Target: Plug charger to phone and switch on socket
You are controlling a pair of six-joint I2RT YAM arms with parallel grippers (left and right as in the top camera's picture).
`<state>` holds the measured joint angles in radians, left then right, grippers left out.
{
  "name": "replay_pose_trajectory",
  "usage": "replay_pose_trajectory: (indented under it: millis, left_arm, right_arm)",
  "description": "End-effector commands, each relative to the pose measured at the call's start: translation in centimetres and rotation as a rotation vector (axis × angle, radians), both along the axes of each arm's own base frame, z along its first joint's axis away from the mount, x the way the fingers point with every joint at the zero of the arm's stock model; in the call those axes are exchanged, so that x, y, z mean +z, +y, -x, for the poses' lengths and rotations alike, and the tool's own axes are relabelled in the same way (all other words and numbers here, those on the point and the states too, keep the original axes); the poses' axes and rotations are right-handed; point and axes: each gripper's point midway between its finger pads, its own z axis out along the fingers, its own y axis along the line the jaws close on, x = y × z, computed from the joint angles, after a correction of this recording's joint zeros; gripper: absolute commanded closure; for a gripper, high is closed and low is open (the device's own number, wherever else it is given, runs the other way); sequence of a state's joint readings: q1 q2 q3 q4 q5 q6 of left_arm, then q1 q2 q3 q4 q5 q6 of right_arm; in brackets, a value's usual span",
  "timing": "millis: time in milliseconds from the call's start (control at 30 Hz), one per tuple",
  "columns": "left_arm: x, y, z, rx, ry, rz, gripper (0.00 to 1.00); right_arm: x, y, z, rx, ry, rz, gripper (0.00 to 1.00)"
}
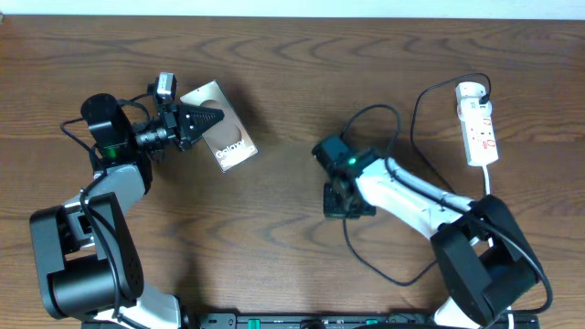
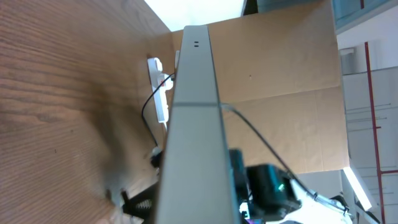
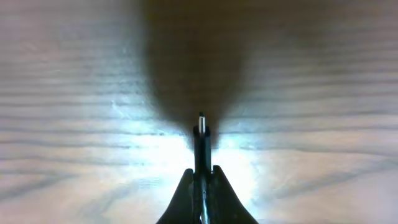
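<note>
Right wrist view: right fingers (image 3: 190,186) are clenching on the long thin black charger cable (image 3: 201,132), right at its small slim plug tip. The tip is poking out past the fingertips, over the brown wood-grain desk (image 3: 74,93), and is throwing a dark shadow there. Cannot tell whether the tip is touching the wood.

Overhead view: the right arm is reaching toward mid-desk, its fingers pointing down at the surface. The black cable is looping loosely around that arm and running up to the narrow white power strip with red markings (image 1: 477,123), which is lying at the far right edge. Its white cord is trailing back toward the arm's base.

Left side: left fingers (image 1: 207,118) are grasping the flat tan-brown phone printed with white "Galaxy" lettering (image 1: 228,142) by its long left side. The phone is sitting at an angle, well apart from the plug tip and the power strip.

Left wrist view: the phone is showing edge-on as a grey slab running up the middle of the frame. The white power strip is lying beyond it on the desk.
</note>
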<state>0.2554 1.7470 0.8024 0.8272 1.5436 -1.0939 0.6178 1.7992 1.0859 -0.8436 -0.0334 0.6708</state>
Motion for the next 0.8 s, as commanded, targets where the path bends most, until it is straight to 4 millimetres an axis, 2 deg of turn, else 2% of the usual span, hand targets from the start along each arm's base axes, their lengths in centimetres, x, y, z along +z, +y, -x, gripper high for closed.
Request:
replay_pose_trajectory:
  millis: [0, 33, 67, 167, 267, 333, 400, 567, 767]
  left_arm:
    - [0.8, 0.3, 0.0, -0.019, -0.051, -0.01, 0.93]
    - [0.8, 0.3, 0.0, -0.019, -0.051, -0.01, 0.93]
    - [0.8, 0.3, 0.0, -0.019, -0.051, -0.01, 0.93]
    - [0.8, 0.3, 0.0, -0.019, -0.051, -0.01, 0.93]
    - [0.8, 0.3, 0.0, -0.019, -0.051, -0.01, 0.93]
    - [0.8, 0.3, 0.0, -0.019, -0.051, -0.01, 0.93]
    - [0.8, 0.3, 0.0, -0.019, -0.051, -0.01, 0.93]
    - [0.8, 0.3, 0.0, -0.019, -0.051, -0.01, 0.93]
    - [0.8, 0.3, 0.0, -0.019, -0.051, -0.01, 0.93]
  right_arm:
    - [6.3, 0.4, -4.7, 0.081, -0.155, -0.088, 0.99]
    - [7.5, 0.6, -5.3, 0.114, -0.178, -0.115, 0.99]
    - [9.7, 1.4, -6.1, 0.183, -0.209, -0.181, 0.99]
    - [14.6, 3.6, -6.7, 0.351, -0.281, -0.375, 0.99]
    - [20.1, 6.2, -5.4, 0.589, -0.356, -0.655, 0.99]
    - [22.8, 7.1, -4.0, 0.711, -0.391, -0.82, 0.99]
    - [24.5, 7.3, -2.9, 0.781, -0.405, -0.95, 0.99]
    - [25.0, 7.1, -1.4, 0.835, -0.364, -1.117, 0.99]
    - [22.4, 7.8, -2.1, 0.796, -0.27, -1.189, 0.99]
